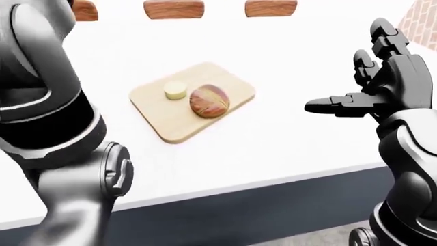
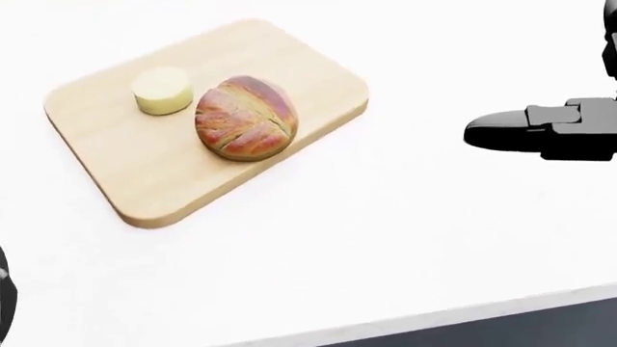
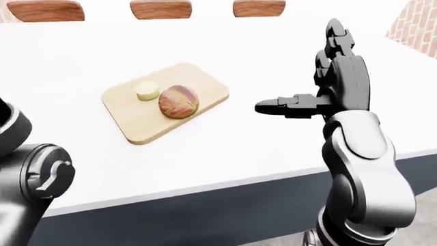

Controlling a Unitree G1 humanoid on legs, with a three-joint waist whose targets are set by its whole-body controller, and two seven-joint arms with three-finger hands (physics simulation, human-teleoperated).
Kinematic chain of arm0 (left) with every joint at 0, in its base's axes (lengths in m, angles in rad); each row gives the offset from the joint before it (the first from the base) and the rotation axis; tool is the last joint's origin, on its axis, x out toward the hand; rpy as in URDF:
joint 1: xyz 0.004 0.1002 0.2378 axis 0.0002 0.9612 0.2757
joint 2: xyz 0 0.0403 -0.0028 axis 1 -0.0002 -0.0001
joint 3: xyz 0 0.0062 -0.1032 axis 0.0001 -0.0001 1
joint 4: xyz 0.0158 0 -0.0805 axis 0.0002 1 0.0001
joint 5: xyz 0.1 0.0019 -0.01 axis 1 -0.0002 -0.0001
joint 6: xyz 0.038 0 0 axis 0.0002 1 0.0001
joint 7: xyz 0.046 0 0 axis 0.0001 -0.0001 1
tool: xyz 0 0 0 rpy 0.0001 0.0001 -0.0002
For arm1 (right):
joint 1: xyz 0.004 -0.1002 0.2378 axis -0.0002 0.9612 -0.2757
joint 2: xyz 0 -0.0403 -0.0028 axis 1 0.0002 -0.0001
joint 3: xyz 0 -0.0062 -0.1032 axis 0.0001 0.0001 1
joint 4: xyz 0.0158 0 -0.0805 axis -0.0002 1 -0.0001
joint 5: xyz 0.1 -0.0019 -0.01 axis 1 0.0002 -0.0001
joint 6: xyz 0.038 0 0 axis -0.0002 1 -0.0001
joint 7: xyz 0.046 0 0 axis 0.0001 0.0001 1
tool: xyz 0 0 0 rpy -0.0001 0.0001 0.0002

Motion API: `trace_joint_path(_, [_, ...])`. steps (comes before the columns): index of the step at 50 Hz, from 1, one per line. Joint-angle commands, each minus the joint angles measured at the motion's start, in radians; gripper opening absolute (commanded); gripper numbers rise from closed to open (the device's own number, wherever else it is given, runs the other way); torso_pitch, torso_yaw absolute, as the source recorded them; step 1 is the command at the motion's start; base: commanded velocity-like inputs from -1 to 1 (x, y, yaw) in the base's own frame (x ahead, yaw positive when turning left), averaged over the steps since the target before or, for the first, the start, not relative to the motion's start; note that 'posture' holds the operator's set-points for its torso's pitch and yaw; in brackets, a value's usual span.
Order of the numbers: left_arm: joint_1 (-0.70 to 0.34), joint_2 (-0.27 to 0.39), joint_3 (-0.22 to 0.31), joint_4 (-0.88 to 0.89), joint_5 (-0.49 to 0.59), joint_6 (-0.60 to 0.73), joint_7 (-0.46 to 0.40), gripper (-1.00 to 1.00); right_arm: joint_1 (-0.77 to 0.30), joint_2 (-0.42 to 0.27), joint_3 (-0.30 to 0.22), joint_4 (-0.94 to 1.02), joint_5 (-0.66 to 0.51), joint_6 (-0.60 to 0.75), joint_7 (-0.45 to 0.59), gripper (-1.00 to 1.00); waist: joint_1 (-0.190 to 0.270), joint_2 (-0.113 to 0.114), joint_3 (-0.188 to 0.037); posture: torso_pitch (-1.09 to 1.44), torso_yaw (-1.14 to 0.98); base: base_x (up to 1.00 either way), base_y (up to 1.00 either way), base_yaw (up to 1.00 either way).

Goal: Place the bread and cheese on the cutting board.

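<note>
A light wooden cutting board (image 2: 125, 173) lies on the white counter. On it sit a round brown bread loaf (image 2: 246, 118) and, just left of it, a small pale yellow cheese round (image 2: 161, 90). My right hand (image 3: 321, 77) is open and empty, raised above the counter to the right of the board, fingers spread and thumb pointing left toward it. My left arm (image 1: 47, 118) fills the left of the left-eye view; its hand does not show.
The white counter (image 2: 385, 246) has a near edge along the bottom of the views, with a dark panel below it. Three brown chair backs (image 3: 160, 8) stand along the counter's top side. A brick wall (image 3: 416, 25) shows at top right.
</note>
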Motion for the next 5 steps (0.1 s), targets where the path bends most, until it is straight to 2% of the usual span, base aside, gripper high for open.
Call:
trace_joint_path(1, [-0.001, 0.003, 0.014, -0.088, -0.04, 0.025, -0.011, 1.0, -0.023, -0.013, -0.01, -0.02, -0.003, -0.029, -0.002, 1.0, -0.002, 0.0, -0.024, 0.0, 0.0, 0.0, 0.0, 0.0])
trace_joint_path(4, [0.005, 0.013, 0.08, -0.176, -0.094, 0.074, 0.013, 1.0, -0.026, -0.015, -0.01, -0.025, -0.002, -0.022, -0.004, 1.0, 0.0, 0.0, -0.023, 0.0, 0.0, 0.0, 0.0, 0.0])
trace_joint_path(5, [0.02, 0.021, 0.08, -0.207, -0.113, 0.07, 0.021, 1.0, -0.025, -0.014, -0.009, -0.023, -0.003, -0.025, -0.004, 1.0, 0.0, 0.0, -0.023, 0.0, 0.0, 0.0, 0.0, 0.0])
